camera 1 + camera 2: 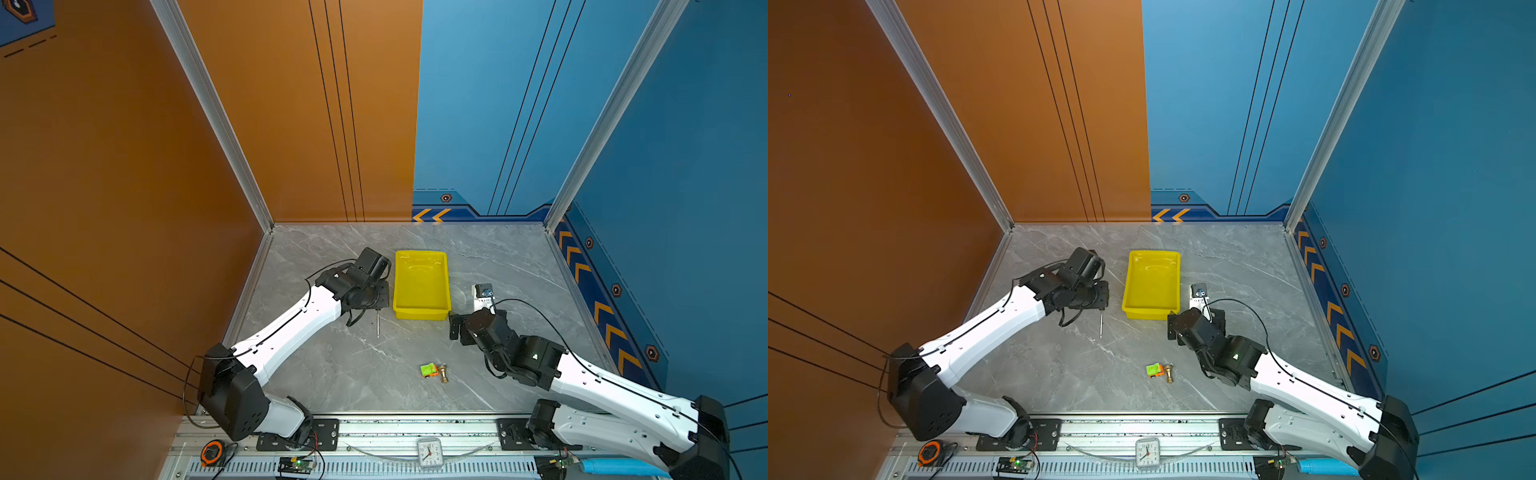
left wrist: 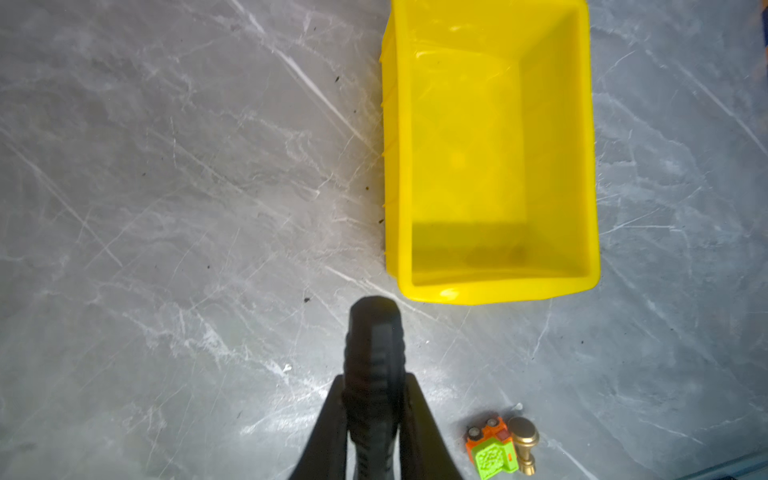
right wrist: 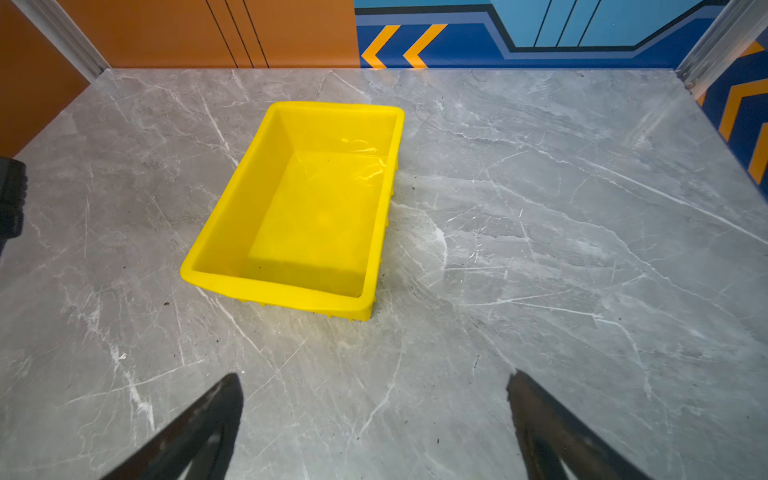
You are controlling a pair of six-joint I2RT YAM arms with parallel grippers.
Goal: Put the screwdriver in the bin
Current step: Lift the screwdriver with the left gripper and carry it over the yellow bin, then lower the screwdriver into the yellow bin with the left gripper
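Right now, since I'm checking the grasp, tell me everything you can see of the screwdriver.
The screwdriver has a black ribbed handle, rubbery-looking, and a thin silver shaft. The left gripper is shut on the handle, one finger each side; the rounded butt sticks out past the fingertips, just outside the bin. In both top views the shaft pokes out from under the gripper toward the near edge. Whether it touches the table is unclear.
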